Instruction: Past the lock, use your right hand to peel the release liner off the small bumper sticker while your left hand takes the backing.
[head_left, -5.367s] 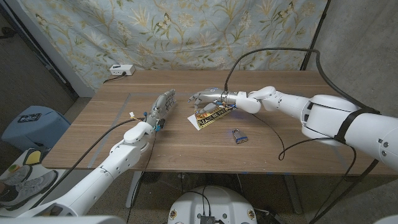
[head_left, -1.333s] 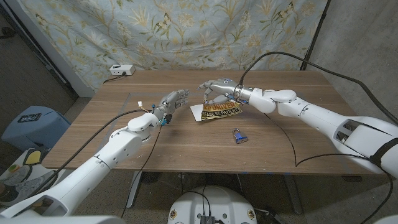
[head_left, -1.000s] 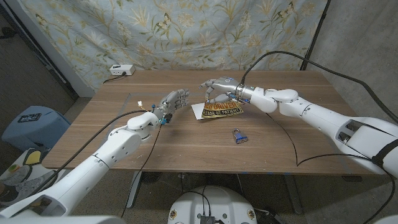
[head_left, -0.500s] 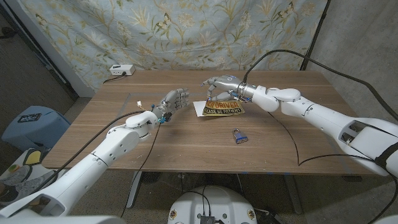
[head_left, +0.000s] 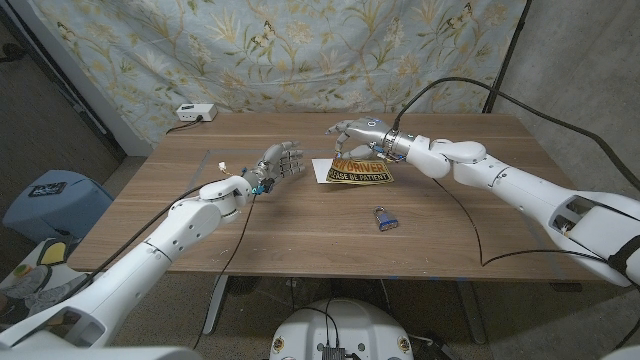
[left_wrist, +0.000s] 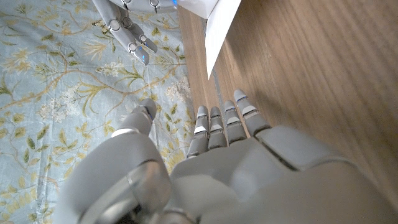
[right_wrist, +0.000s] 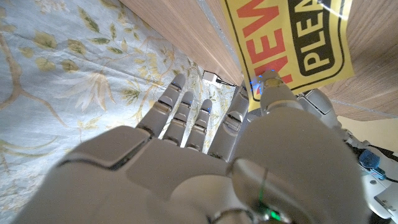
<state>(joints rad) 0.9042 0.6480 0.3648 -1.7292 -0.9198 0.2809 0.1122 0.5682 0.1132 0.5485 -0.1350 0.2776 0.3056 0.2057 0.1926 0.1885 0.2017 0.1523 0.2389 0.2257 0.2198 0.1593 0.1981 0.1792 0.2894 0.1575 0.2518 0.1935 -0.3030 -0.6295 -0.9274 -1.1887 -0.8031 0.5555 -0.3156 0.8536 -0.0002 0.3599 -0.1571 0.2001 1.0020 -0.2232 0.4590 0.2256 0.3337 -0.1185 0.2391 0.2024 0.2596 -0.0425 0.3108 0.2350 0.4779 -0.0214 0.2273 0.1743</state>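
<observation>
Yellow bumper sticker (head_left: 358, 170) is up off the wooden bench (head_left: 300, 225), pinched in the right hand (head_left: 360, 135), far of the padlock (head_left: 384, 218). White backing (head_left: 324, 170) pokes out left, toward the left hand (head_left: 278, 165), which holds nothing, fingers spread. I'd bring the left in to pinch that white edge firmly, then peel slowly so nothing tears.

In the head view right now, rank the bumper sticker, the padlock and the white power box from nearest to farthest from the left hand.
1. Bumper sticker: just right of the left hand, held up by the right hand.
2. White power box: far left table edge.
3. Padlock: near-right, past the sticker.
</observation>
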